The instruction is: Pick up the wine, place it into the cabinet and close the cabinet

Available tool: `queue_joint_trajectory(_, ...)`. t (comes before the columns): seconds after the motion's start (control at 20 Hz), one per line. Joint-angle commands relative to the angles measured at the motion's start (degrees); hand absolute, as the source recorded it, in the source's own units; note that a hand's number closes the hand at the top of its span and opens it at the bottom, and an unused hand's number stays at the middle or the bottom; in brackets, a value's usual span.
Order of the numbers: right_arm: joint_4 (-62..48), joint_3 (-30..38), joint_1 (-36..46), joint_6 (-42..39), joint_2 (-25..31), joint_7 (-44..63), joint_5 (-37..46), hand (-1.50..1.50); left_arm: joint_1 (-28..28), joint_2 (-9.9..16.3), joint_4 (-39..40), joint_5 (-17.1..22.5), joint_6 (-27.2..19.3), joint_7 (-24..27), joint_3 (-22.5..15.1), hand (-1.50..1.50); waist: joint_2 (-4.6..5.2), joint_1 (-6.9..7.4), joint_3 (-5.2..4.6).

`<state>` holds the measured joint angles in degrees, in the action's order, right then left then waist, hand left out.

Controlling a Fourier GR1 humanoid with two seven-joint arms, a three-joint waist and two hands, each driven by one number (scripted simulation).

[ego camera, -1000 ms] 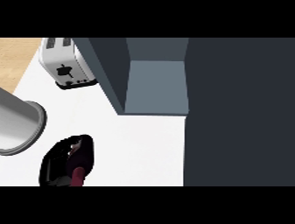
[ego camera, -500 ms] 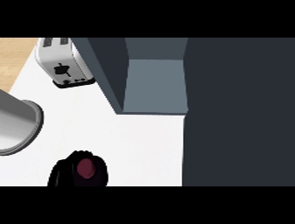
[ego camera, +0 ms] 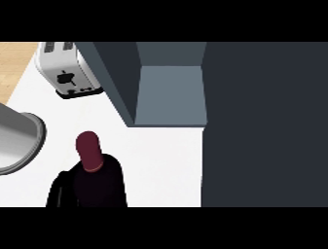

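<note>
The left hand (ego camera: 60, 190) shows only as a black shape at the lower edge of the head view, pressed against the left flank of the wine (ego camera: 89, 151). Whether it is clasped round the bottle cannot be told, since the bottle's dark body merges with it. The grey cylindrical object at the left edge stands just beside them. The right hand appears nowhere.

The wine sits low in the view over the white counter (ego camera: 163, 155), its maroon neck pointing up towards the cabinet (ego camera: 170, 95) and the toaster (ego camera: 65, 73). It lies near the cabinet's opening but apart from it, with bare counter between them. It cannot be told whether its base rests on the counter or is lifted.

The cabinet stands open, its grey-blue floor bare. The broad dark panel (ego camera: 274, 121) to the right is probably its door.

As a judgement, the task is at an early to middle stage. The bottle seems to have been taken in hand, while placing it inside and shutting the cabinet both remain to be done.
</note>
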<state>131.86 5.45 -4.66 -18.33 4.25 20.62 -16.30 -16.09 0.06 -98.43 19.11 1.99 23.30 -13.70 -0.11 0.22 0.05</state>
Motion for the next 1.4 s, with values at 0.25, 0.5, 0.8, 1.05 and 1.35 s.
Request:
queue_joint_trajectory(0.25,-1.2,-0.4,-2.6,-1.7,-1.3,-3.2,1.2,-1.50,14.8,-0.1,-2.5,1.1,-17.0,-10.0,-5.4,1.50,0.09,-0.53,-0.04)
queue_joint_trajectory(0.5,-2.7,2.2,1.4,-1.1,0.5,-1.9,-1.5,-1.50,27.8,-0.1,5.3,0.8,-26.0,-9.8,-8.2,1.50,0.20,-0.85,-0.05)
queue_joint_trajectory(0.8,1.4,-0.3,-0.2,-0.2,-0.5,-0.1,0.1,-1.50,32.8,-0.1,15.2,-2.1,-27.5,-6.9,-7.3,1.50,0.14,-0.79,-0.06)
queue_joint_trajectory(1.05,3.4,0.8,0.5,1.1,0.4,3.5,-1.9,-1.50,33.5,-0.1,17.6,-4.3,-27.5,-8.4,-8.7,1.50,0.07,-0.57,-0.06)
queue_joint_trajectory(1.35,-1.5,6.1,0.1,-2.9,2.8,-1.3,-5.5,-1.50,36.3,-0.1,26.6,3.3,-32.2,0.6,-12.6,1.50,0.15,-0.81,-0.06)
